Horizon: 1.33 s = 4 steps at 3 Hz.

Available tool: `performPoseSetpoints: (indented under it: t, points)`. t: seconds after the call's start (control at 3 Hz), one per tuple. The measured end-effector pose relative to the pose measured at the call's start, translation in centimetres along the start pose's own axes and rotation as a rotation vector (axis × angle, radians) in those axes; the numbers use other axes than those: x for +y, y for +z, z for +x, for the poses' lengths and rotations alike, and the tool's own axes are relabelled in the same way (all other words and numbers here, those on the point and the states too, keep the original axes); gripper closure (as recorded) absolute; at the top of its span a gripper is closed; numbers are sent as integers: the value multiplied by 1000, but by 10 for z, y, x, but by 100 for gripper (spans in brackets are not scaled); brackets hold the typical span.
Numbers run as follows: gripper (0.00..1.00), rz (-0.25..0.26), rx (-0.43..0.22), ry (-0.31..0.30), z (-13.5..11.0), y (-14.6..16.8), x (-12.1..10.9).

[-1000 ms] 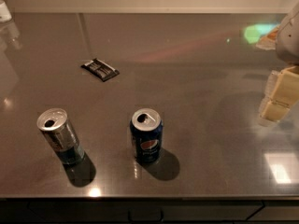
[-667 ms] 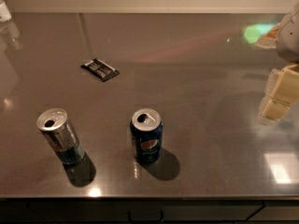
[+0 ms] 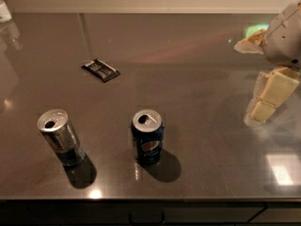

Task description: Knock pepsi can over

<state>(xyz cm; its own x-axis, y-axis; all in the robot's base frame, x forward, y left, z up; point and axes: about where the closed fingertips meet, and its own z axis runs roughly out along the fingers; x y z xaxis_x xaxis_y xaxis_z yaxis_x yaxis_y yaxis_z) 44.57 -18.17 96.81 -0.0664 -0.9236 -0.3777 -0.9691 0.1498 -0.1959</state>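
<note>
The pepsi can [image 3: 147, 137], dark navy with a round red-white-blue logo and a silver top, stands upright near the front of the dark table. My gripper [image 3: 267, 98] hangs at the right edge of the view, cream-coloured, well to the right of the can and a little farther back. It touches nothing.
A slimmer silver can with a blue lower part [image 3: 61, 137] stands upright left of the pepsi can. A flat dark packet [image 3: 100, 70] lies farther back on the left. The table's front edge [image 3: 150, 200] runs just below the cans. A white object [image 3: 3, 11] sits at the far left corner.
</note>
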Motion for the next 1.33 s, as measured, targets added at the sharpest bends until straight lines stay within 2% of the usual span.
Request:
performPoseSetpoints:
  t: [0.67,1.33]
  points:
    - [0,-95,-196,-145,-49,42,27]
    - [0,-172,-315,-240,-91,79,56]
